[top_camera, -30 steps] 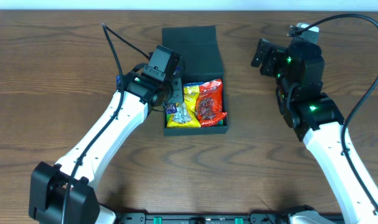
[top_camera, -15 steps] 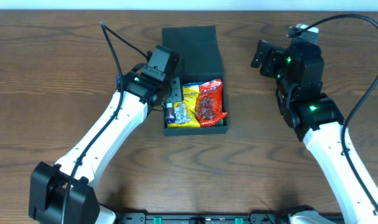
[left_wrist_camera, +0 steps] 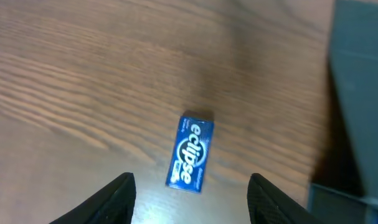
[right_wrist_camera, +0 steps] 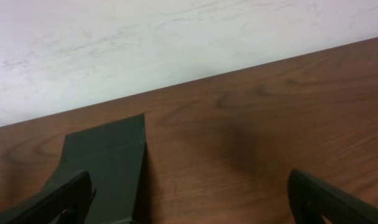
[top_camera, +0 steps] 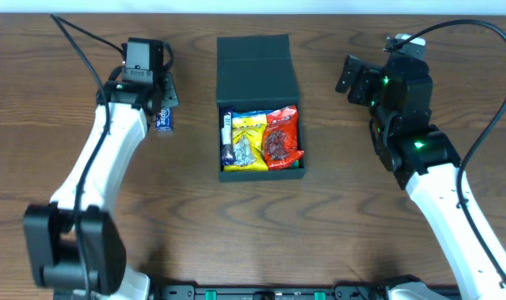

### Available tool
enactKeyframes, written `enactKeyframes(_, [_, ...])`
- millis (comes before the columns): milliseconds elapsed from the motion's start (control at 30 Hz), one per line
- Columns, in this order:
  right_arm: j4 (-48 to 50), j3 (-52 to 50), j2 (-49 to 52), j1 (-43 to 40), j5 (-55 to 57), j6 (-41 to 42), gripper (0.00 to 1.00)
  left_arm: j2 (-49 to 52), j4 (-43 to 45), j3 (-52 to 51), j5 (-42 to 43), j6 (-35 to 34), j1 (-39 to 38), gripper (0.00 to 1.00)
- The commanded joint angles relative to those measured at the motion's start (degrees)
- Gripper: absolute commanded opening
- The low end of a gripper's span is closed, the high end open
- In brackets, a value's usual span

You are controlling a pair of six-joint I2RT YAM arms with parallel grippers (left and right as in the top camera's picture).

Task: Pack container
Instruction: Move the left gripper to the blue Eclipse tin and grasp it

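Container: lid open, packets inside, near counter far edge.
Left jaws: released above gum pack.
Right jaws: released.

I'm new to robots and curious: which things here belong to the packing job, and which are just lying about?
Job: container, yellow packet, red packet, Eclipse gum pack (likely next), left gripper open above it.
Idle: right gripper, open, holding nothing; the table itself.

Left gripper moved from box to gum pack
It has quit the box's left wall, swung out left, and now hangs open above 1 blue pack lying flat on the table, apart from the box.
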Motion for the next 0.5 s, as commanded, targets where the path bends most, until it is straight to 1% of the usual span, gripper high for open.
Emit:
enactKeyframes(0, [-0.13, 0.22, -1.14, -0.42, 0.61, -0.66, 0.99, 5.81, 1.16, 0.39, 0.5, 4.11, 0.04, 0.6])
enactKeyframes(300, [-0.26, 0.22, -1.14, -0.42, 0.61, -0.66, 0.99, 15.63, 4.17, 0.39, 0.79, 4.2, 1.99, 0.6])
enactKeyframes(467, [-0.26, 0.24, -1.14, -0.42, 0.61, -0.66, 0.99, 18.86, 5.38, 0.39, 4.02, 4.2, 3.39, 0.6])
